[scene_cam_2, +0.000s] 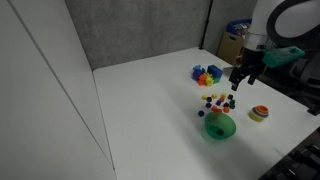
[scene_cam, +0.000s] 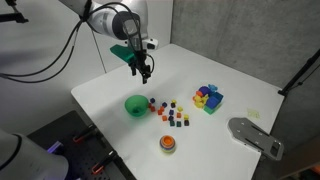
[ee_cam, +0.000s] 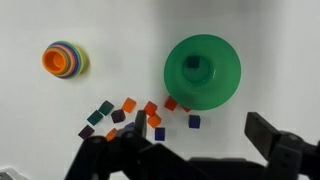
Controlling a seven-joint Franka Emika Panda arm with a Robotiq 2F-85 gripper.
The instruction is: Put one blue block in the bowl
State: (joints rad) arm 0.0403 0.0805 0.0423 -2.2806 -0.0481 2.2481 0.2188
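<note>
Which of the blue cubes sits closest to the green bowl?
In the wrist view it is the blue cube lying alone just outside the green bowl. Another blue cube lies farther from the bowl, right beside an orange cube.

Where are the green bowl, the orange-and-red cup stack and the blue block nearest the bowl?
green bowl (ee_cam: 224,82), wrist view, inner wall.
orange-and-red cup stack (ee_cam: 64,58), wrist view, top centre.
blue block (ee_cam: 194,121), wrist view, top face.

You have one bowl (ee_cam: 203,68), one stack of nested cups (ee_cam: 65,59) and about fifteen small cubes (ee_cam: 128,104) beside the bowl; three blue cubes (ee_cam: 194,121) are among them. One pile of bigger blocks (scene_cam: 208,97) lies farther from the bowl.
</note>
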